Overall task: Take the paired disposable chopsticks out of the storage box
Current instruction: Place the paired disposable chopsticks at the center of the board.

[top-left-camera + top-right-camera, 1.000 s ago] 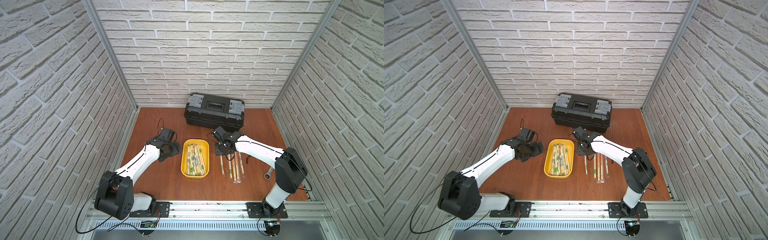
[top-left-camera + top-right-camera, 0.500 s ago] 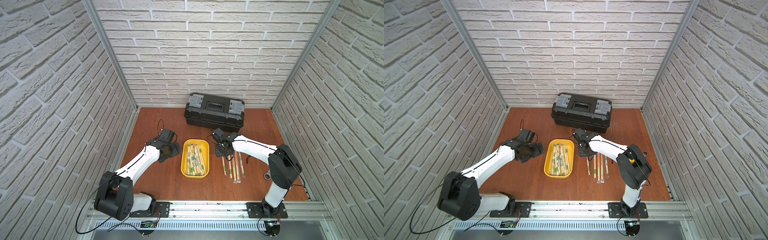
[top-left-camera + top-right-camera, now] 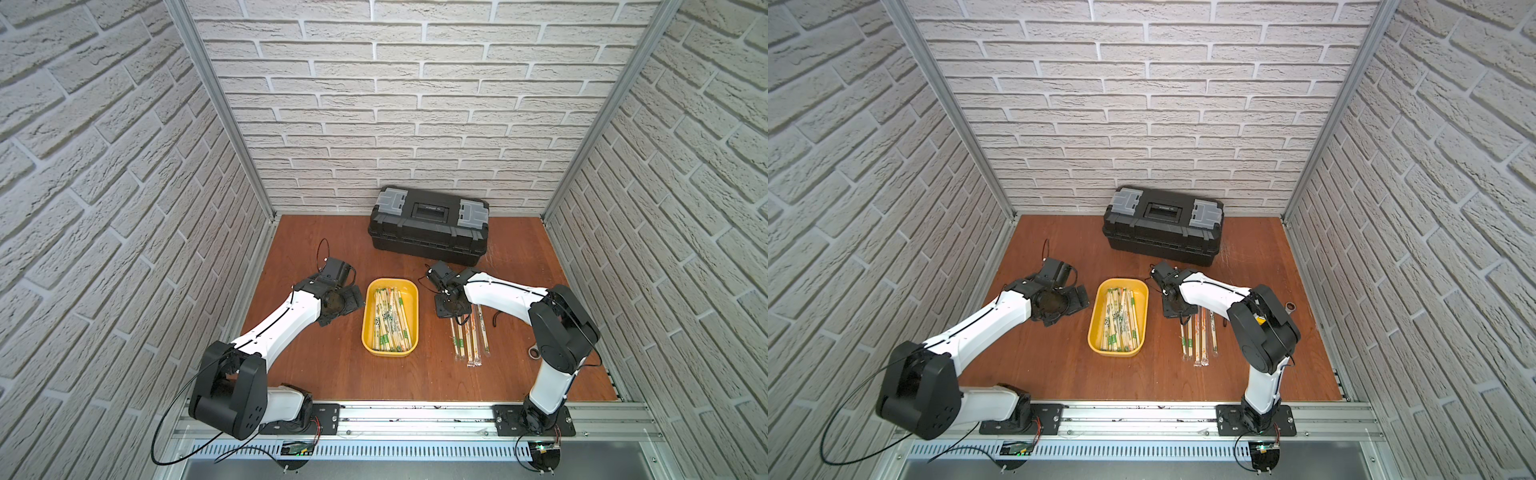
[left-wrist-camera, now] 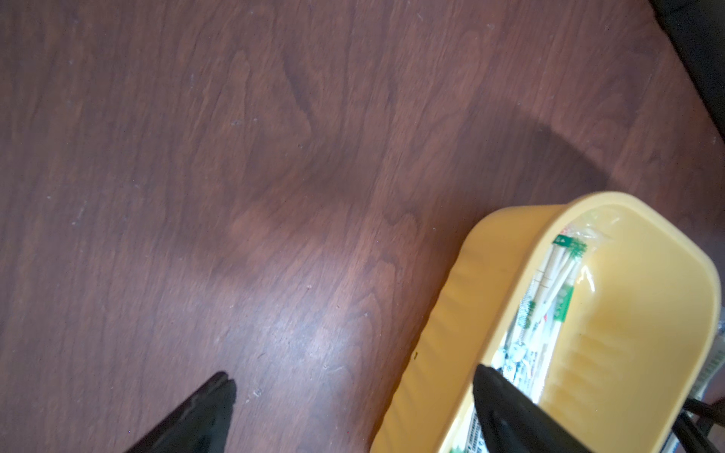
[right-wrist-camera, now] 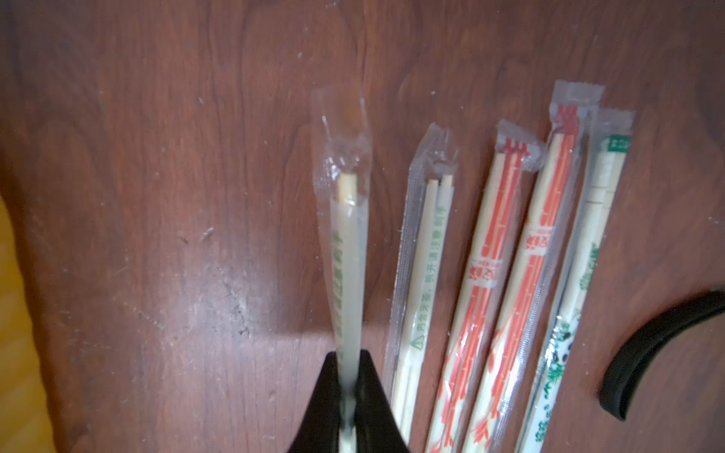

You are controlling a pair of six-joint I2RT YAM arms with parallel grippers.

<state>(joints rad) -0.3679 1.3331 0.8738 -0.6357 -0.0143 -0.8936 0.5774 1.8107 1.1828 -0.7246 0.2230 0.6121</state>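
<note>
Paired disposable chopsticks (image 3: 390,322): most heaped lengthwise in the storage box (image 3: 409,291), just below frame centre in both top views, crowding its left and middle.

To the right of the box, on the wooden table (image 3: 332,374), a row of sleeved pairs (image 3: 469,338) laid side by side, roughly parallel to the box's long side and apart from it. Toward the upper middle, black toolbox (image 3: 428,232), shut, grey latches on the lid, close to the back wall and well apart from the yellow box. Just right of the row, a loose black cable (image 3: 495,322). Further right, beside the right arm, a small metal piece (image 3: 534,353), too small to name.

Right gripper (image 5: 348,364) at the upper end of the row, pointing down the frame, clenched on a green-printed pair (image 5: 347,255) near one end. Sleeve running straight out from between the fingers, alongside four laid pairs: one more green, two orange, and a panda-printed pair (image 5: 565,345). Contact between its far end and the wood: not to be told.

Left gripper (image 3: 352,300) just left of the box's upper left corner, spread wide, grasping nothing. In the left wrist view, one fingertip (image 4: 494,388) over the box's rim and the chopsticks inside, its twin over bare table.
</note>
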